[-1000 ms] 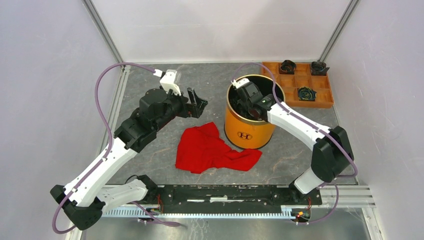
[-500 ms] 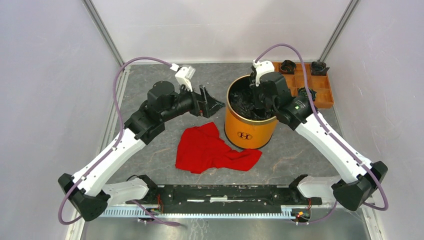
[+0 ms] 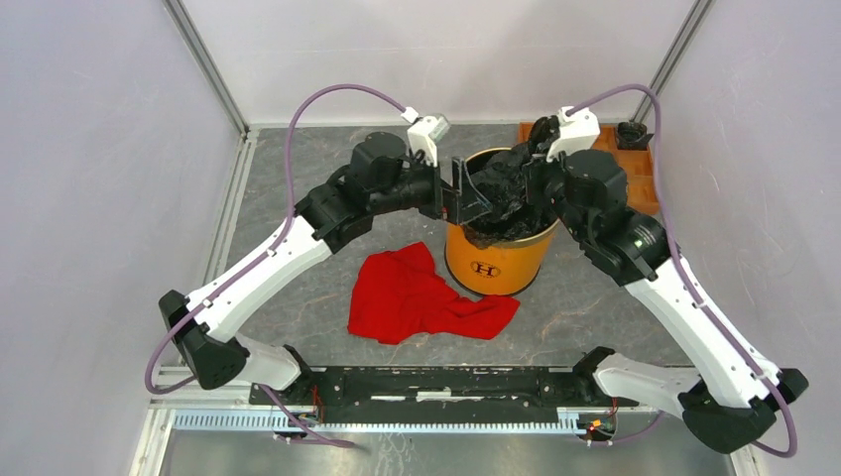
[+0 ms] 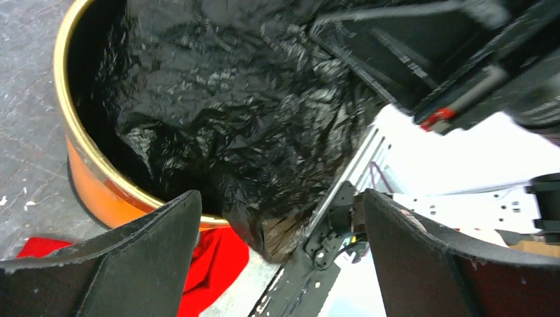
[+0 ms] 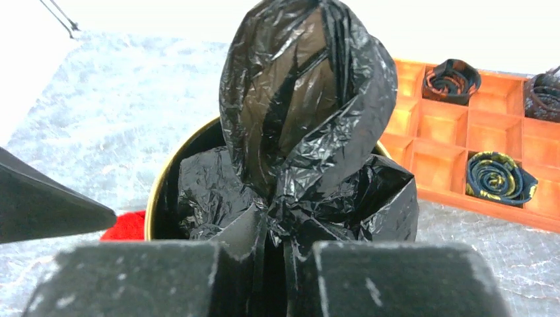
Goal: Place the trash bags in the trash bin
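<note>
The right gripper (image 5: pixel 277 254) has its jaws drawn together on a pinch of the trash bag (image 5: pixel 304 99), holding a crumpled plume of it up above the trash bin (image 3: pixel 493 260). The left gripper (image 4: pixel 280 198) hangs at the bin's left side with jaws wide apart, gripping nothing, the bag's glossy folds just in front of it. Most of the bag sits inside the bin and fills its mouth. One fold droops over the gold rim on the side toward the red cloth (image 3: pixel 421 293).

I judge the job well along but unfinished: the raised bunch and the overhanging fold have yet to go down inside.

The cloth lies on the surface just beside the bin's foot. An orange tray (image 5: pixel 432 172) with rolled bundles (image 5: pixel 492 178) sits behind the bin. Neither blocks the mouth; both grippers crowding the rim looks the likelier hindrance
</note>
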Controlling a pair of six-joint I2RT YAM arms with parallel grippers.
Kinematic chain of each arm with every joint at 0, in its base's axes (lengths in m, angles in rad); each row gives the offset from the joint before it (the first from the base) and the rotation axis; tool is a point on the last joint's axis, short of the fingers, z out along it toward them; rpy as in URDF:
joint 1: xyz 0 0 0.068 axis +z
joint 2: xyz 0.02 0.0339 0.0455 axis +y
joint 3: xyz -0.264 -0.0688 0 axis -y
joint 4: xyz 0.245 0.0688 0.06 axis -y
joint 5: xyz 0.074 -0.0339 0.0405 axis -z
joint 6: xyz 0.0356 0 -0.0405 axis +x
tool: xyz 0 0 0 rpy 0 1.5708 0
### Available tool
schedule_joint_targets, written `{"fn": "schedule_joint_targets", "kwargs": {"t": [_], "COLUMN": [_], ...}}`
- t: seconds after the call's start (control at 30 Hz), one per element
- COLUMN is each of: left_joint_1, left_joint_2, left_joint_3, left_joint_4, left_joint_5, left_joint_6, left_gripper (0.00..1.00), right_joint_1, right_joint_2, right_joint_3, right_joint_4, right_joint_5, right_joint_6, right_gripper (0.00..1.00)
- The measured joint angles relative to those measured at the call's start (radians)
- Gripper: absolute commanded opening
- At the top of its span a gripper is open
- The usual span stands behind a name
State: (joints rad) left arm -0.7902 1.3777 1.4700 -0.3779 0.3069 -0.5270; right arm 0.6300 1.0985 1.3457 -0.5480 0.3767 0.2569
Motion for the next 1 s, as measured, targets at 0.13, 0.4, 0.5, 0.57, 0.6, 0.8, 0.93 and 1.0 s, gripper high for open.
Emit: {"fn": "schedule_joint_targets", "kwargs": {"t": [0.13,0.4,0.5,0.57,0.6,0.8,0.93,1.0], "left_joint_1": [-0.059,-0.129,-0.178,-0.213,-0.229,-0.360,-0.408,-0.407], "left_joint_2": [0.039,0.069,0.049,0.037,0.036,0.036,0.056,0.084], "left_joint_3": [0.064,0.079,0.043,0.017,0.010,-0.074,-0.124,-0.115], "left_joint_4": [-0.087,-0.106,-0.037,0.005,0.023,0.201,0.300,0.323], "left_joint_5": [-0.107,-0.159,-0.202,-0.254,-0.284,-0.497,-0.651,-0.708], "left_joint_6": [0.054,0.154,0.224,0.287,0.315,0.573,0.693,0.721], "left_gripper": [0.96,1.00,1.00,0.99,0.98,0.93,0.80,0.71], "right_joint_1": [0.000,-0.003,-0.003,-0.003,-0.003,-0.003,-0.003,-0.003], "right_joint_2": [-0.049,-0.037,-0.032,-0.033,-0.033,-0.034,-0.039,-0.043], "right_joint_3": [-0.010,-0.027,-0.029,-0.030,-0.031,-0.035,-0.035,-0.036], "right_joint_4": [0.040,0.065,0.069,0.071,0.072,0.077,0.077,0.078], "right_joint_5": [0.010,0.012,0.004,-0.001,-0.002,-0.007,-0.014,-0.018], "right_joint_6": [0.001,0.000,0.001,0.001,0.001,0.004,0.008,0.009], "right_gripper": [0.14,0.15,0.15,0.15,0.15,0.15,0.16,0.16]}}
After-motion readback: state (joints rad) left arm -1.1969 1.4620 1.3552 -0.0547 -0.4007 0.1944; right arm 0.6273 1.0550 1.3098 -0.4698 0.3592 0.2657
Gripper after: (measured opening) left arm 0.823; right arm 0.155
